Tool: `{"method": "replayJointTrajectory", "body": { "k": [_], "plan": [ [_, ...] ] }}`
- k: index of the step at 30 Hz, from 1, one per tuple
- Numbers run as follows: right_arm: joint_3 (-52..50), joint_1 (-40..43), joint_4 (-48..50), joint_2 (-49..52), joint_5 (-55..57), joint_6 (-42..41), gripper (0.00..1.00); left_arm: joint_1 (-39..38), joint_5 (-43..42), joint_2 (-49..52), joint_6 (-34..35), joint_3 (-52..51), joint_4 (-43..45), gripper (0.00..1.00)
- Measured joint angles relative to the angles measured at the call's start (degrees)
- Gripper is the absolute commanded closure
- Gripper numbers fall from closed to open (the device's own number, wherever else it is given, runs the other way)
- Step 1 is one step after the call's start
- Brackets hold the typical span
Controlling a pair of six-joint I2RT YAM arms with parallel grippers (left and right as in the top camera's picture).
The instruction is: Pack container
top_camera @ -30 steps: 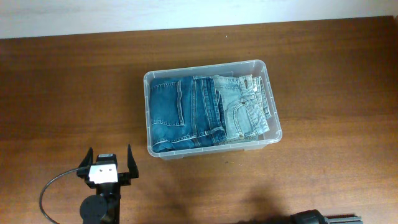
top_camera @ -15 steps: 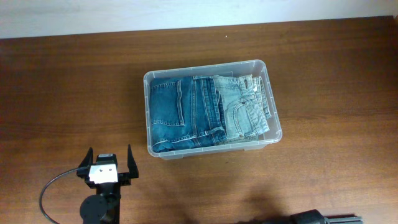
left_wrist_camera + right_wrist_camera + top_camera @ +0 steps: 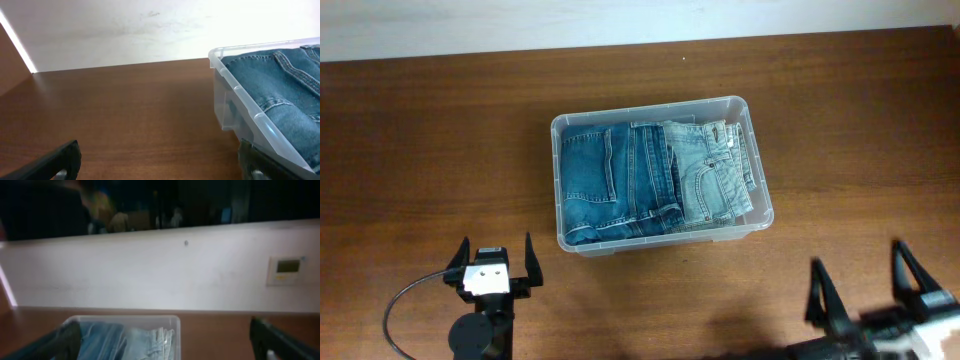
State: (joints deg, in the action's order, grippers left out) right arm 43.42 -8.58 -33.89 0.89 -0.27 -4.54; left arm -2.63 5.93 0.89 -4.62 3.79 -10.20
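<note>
The clear plastic container point(image 3: 750, 120) stands in the middle of the wooden table. It holds folded dark blue jeans point(image 3: 605, 180) on the left and lighter blue jeans point(image 3: 710, 180) on the right. My left gripper point(image 3: 495, 258) is open and empty, at the front left, apart from the container. In the left wrist view the container's corner point(image 3: 220, 65) is at the right, and the left gripper point(image 3: 160, 160) shows its spread fingers. My right gripper point(image 3: 860, 275) is open and empty at the front right. The right wrist view shows the container point(image 3: 172, 322) ahead, between the right gripper's point(image 3: 165, 342) fingers.
A white wall point(image 3: 160, 265) runs behind the table, with a small wall panel point(image 3: 287, 269) at the right. A black cable point(image 3: 395, 305) loops beside the left arm. Bare wood surrounds the container.
The right arm has moved into the overhead view at the front right, its fingers open. The left arm and the container have not moved.
</note>
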Motion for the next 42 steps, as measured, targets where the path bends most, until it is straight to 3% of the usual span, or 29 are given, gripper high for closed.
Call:
{"method": "replayJointTrajectory", "body": {
  "k": [6, 13, 25, 42],
  "plan": [
    [-17.6, 0.0, 22.1, 0.0, 0.0, 0.0, 0.02, 0.0, 0.0, 0.0, -0.2, 0.0, 0.0, 0.0],
    [-29.7, 0.0, 32.3, 0.0, 0.0, 0.0, 0.02, 0.0, 0.0, 0.0, -0.2, -0.1, 0.0, 0.0],
    [-38.7, 2.8, 38.3, 0.0, -0.1, 0.0, 0.02, 0.0, 0.0, 0.0, -0.2, -0.1, 0.0, 0.0],
    [-42.8, 3.3, 38.0, 0.0, -0.1, 0.0, 0.02, 0.0, 0.0, 0.0, -0.2, -0.1, 0.0, 0.01]
  ]
}}
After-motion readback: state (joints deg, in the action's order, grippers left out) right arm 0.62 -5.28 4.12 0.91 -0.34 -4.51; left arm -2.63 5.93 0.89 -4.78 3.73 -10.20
